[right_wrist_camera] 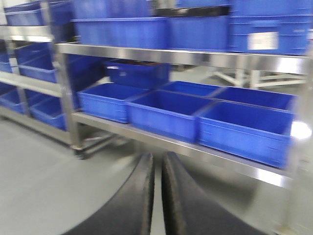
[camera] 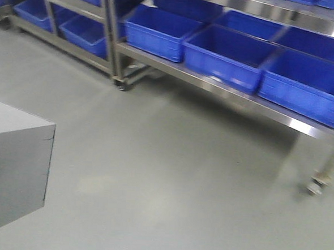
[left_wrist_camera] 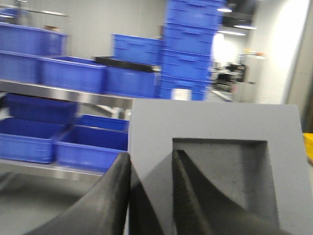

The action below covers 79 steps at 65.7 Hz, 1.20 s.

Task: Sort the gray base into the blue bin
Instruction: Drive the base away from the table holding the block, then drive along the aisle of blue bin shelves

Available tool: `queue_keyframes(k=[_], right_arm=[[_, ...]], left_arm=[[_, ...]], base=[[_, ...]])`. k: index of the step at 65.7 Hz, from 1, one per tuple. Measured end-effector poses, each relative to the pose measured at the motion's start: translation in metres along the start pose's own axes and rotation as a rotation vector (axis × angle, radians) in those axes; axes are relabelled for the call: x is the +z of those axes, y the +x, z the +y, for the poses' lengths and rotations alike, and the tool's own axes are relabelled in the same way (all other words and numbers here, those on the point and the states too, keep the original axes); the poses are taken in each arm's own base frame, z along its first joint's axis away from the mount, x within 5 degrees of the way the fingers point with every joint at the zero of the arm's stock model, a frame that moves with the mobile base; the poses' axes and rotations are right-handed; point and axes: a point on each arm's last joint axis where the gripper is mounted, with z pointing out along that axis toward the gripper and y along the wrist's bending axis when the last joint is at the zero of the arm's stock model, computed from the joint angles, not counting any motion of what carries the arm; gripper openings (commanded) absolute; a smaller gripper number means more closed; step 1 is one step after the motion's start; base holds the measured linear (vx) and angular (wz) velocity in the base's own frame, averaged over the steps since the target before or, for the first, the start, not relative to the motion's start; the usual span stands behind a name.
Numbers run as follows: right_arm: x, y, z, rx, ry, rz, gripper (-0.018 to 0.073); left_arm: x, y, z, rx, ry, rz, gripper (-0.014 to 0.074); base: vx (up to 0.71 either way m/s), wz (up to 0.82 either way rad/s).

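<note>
Jaws do not show in the front view. Only the gray base point(camera: 11, 166) juts in at lower left, cut off by the frame edge. Bare floor point(camera: 169, 176) lies between it and the steel surface point(camera: 214, 86), which carries a row of blue bins point(camera: 224, 69) well apart from the block.

Left wrist view: the left jaws are narrow, pinching one wall of the gray base. One finger sits outside the block and the other inside its square recess point(left_wrist_camera: 230, 166). The block is carried off the floor.

Right wrist view: the right jaws are pressed almost together with nothing between them, facing the same rack.

I judge the hold risky, since a single wall is gripped. A jolt from the rolling base could make the block pivot or slide out. The bins look alike, so it could land in the wrong one, and the shelf above leaves little room to lower it.

All views are smeared. Finger roots and the block's underside are out of frame.
</note>
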Motion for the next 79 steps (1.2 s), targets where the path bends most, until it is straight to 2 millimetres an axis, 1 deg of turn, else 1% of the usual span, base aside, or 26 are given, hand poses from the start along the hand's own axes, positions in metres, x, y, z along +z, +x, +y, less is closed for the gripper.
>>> queue_keyframes(k=[28, 79], right_arm=[[0.0, 0.0, 0.0, 0.0, 0.0, 0.0, -0.0004], [0.0, 0.0, 0.0, 0.0, 0.0, 0.0, -0.0004]], left_arm=[[0.0, 0.0, 0.0, 0.0, 0.0, 0.0, 0.0005], [0.0, 0.0, 0.0, 0.0, 0.0, 0.0, 0.0005]], base=[[0.31, 0.58], [0.42, 0.29]])
